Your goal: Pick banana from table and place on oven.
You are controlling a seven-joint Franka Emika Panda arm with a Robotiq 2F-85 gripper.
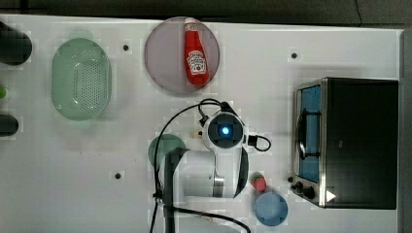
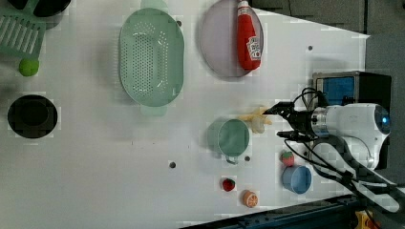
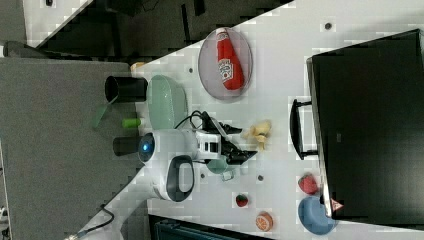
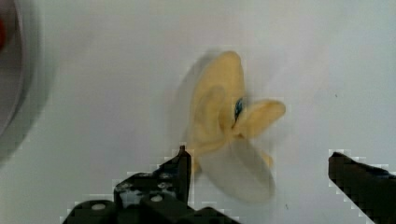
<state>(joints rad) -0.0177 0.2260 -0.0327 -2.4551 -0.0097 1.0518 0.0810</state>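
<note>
- pale yellow, with its peel splayed open, the banana (image 4: 229, 126) lay on the white table (image 1: 73, 160) near the middle of the wrist frame; in the left view it sat right of centre (image 2: 258, 119), just beside the green cup (image 2: 232, 138).
- the gripper (image 2: 289, 122) stood spread wide and empty, one dark finger close by the fruit's lower edge and the other well off toward the right of the wrist frame; by my reading that wide stance was meant to clear the flared peel on both sides.
- in the right view the gripper (image 3: 240, 145) pointed toward the banana (image 3: 259, 132) at mid-frame, near it but not touching as far as could be seen.
- the oven (image 1: 359, 141) stood at the right of the top frame, its black top bare, so the placing spot looked free; the fruit was not yet lifted.
- the ketchup bottle (image 1: 196, 53) rested on a grey plate (image 1: 163, 53) at upper centre, well apart.
- the flared, soft-looking peel might slip or fold, so a hold on the thicker body seemed safer.
</note>
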